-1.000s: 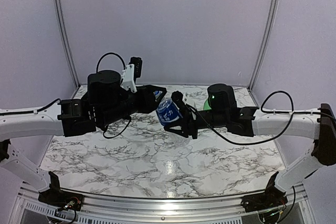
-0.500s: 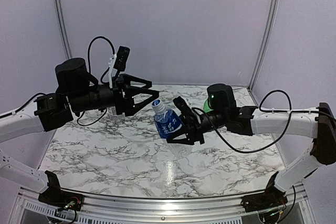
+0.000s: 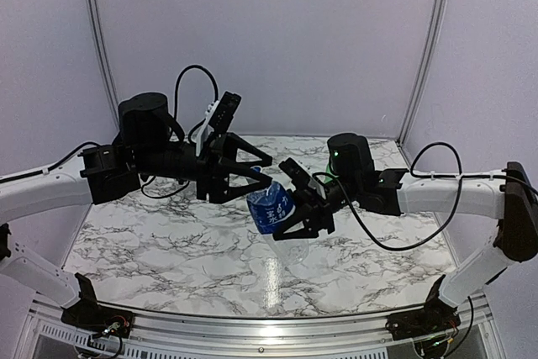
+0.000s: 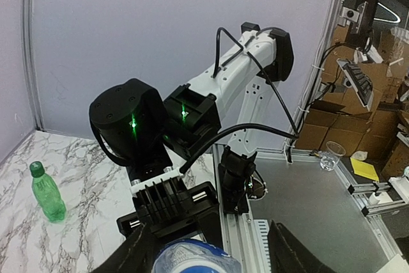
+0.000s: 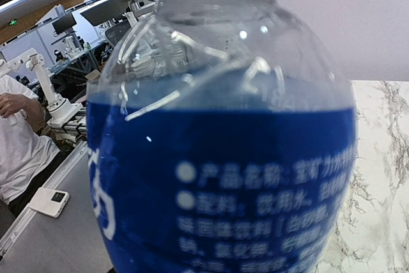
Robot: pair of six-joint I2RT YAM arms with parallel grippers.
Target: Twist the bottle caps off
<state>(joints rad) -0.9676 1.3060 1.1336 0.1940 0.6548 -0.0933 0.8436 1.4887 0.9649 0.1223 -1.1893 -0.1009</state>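
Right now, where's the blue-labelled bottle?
The bottle hangs over the table, top view centre, gripped by the right hand, its top between fingers of the left hand.

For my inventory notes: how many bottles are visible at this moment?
2. The blue-label bottle is gripped by the right gripper above the table; the green bottle stands upright on the table, seen from the left wrist and partly in the top view. Another may be hidden behind the arms.

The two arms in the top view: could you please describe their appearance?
The left arm and right arm have white links, black cylindrical joint housings and black angular jaws. Thin black cables loop off each wrist; a green light glows on the right arm's housing.
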